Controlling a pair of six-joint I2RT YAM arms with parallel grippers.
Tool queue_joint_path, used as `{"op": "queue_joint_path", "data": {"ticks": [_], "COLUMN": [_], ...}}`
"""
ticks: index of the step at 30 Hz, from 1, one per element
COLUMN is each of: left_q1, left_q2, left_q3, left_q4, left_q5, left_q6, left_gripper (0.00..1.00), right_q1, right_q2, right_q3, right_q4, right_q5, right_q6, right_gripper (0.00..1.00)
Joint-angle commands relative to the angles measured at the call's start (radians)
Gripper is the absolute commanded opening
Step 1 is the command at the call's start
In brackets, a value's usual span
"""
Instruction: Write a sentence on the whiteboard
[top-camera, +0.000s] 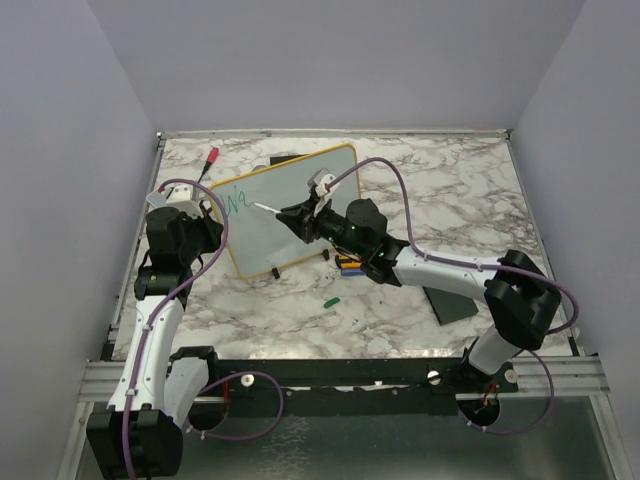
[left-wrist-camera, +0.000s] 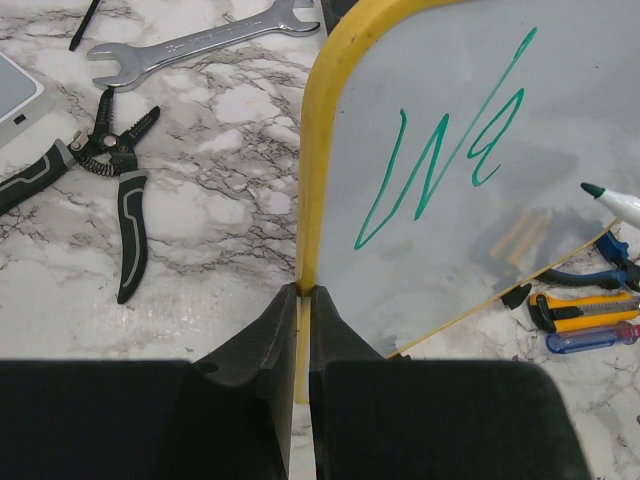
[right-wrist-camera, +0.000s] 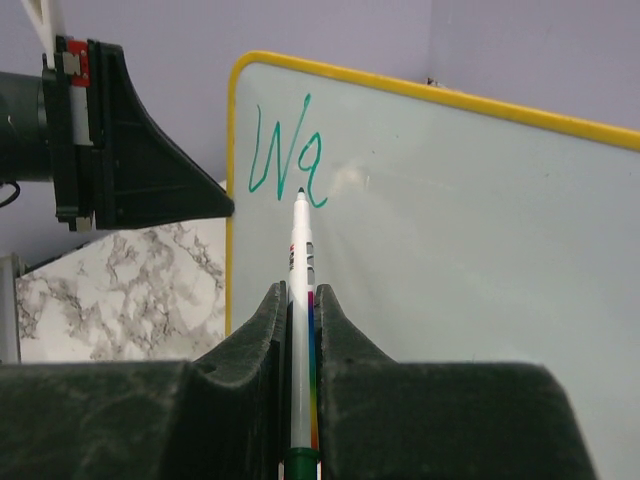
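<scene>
The white board with yellow frame (top-camera: 285, 205) stands far left, the left tool (left-wrist-camera: 303, 300) pinching its edge. The right tool (right-wrist-camera: 300, 300) pinches a white marker (right-wrist-camera: 301, 250) by green letters (left-wrist-camera: 440, 150). A silver wrench (left-wrist-camera: 200, 45) and black pliers (left-wrist-camera: 120, 190) lie beside.

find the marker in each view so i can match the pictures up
top external: marker left of centre, a thin white stick slanting over the whiteboard, tip near the green writing.
left wrist: only its green tip and white end, at the right edge.
right wrist: centre, upright in the right pincer, tip at the writing.
shared landmark: the green writing.
</scene>
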Motion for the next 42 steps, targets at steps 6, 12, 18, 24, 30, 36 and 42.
{"op": "queue_joint_path", "data": {"ticks": [6,12,18,24,30,36,42], "left_q1": [-0.003,-0.003,-0.004,-0.005,-0.003,-0.004,-0.003], "left_q2": [0.008,0.008,0.006,0.005,0.002,0.000,0.000], "left_q3": [0.007,0.007,0.007,0.007,0.007,0.007,0.008], "left_q4": [0.010,0.010,0.009,0.009,0.010,0.010,0.009], "left_q5": [0.031,0.034,0.034,0.035,0.035,0.036,0.037], "left_q6": [-0.002,-0.004,-0.004,-0.004,-0.003,-0.005,-0.005], "left_gripper": [0.09,0.08,0.08,0.08,0.08,0.08,0.08], "right_q1": [-0.004,-0.005,-0.007,-0.009,-0.011,-0.011,-0.011], "right_q2": [0.082,0.111,0.127,0.132,0.120,0.110,0.103], "right_q3": [0.107,0.134,0.149,0.150,0.132,0.098,0.079], "right_q4": [0.026,0.022,0.020,0.005,0.004,0.006,-0.006], "right_q5": [0.020,0.029,0.067,0.118,0.135,0.152,0.143], "right_q6": [0.000,0.000,0.002,0.002,0.005,0.015,0.017], "right_gripper": [0.01,0.01,0.01,0.01,0.01,0.01,0.01]}}
